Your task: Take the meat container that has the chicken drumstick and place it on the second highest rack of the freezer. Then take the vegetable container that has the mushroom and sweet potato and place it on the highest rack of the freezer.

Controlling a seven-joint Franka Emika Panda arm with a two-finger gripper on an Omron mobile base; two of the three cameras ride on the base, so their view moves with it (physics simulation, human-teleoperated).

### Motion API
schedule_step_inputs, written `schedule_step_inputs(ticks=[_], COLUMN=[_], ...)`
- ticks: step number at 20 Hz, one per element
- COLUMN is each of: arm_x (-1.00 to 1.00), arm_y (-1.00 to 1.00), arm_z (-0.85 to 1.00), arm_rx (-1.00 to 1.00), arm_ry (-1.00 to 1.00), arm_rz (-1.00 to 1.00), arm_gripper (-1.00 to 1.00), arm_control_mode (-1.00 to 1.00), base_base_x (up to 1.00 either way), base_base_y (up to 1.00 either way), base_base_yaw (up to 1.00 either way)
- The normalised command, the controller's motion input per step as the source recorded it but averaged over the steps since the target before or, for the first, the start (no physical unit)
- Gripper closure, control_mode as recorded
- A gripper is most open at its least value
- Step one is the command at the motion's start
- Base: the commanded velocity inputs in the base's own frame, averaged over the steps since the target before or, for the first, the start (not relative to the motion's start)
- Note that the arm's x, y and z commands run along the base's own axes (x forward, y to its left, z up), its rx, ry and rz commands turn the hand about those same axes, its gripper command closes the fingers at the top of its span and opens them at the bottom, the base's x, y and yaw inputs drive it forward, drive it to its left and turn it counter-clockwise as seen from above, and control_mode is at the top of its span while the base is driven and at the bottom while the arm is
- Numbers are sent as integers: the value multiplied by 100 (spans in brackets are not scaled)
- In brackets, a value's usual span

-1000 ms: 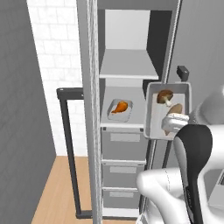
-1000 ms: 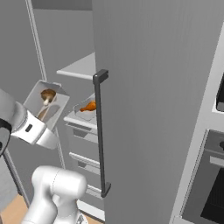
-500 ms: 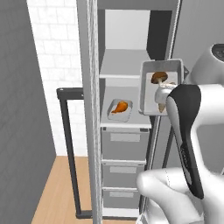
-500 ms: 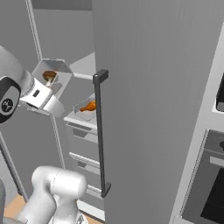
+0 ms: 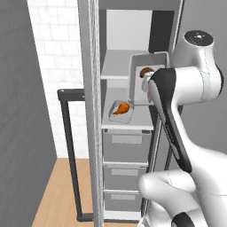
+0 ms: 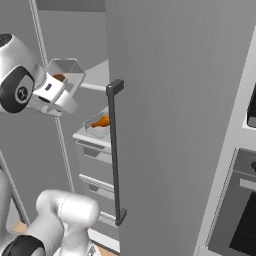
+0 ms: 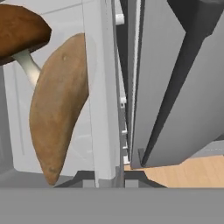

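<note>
Since the earlier frame the vegetable container (image 5: 148,77) had risen from the lower shelf's level, tilted, to the highest rack (image 5: 116,67). The pincer (image 7: 110,181), pinching its rim, held it just outside the freezer (image 5: 126,133), rack lying ahead-left.

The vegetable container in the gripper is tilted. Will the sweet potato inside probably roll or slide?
Probably slide. The sweet potato is smooth and rounded, so it may shift against the vegetable container wall. The mushroom beside it looks lighter and may tumble first. The gripper holds one rim, so the load may swing.
</note>
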Motion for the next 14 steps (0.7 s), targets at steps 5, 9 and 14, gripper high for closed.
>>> schedule_step_inputs(ticks=[5,9,14], arm_x=[59,53,68], arm_y=[0,0,0], arm_z=[-2,0,1], arm_rx=[-1,0,0], arm_ry=[-4,-6,0], arm_rz=[0,0,0], arm_gripper=[100,100,100], arm_control_mode=[-100,-100,-100], base_base_x=[0,0,0], base_base_y=[0,0,0], base_base_yaw=[0,0,0])
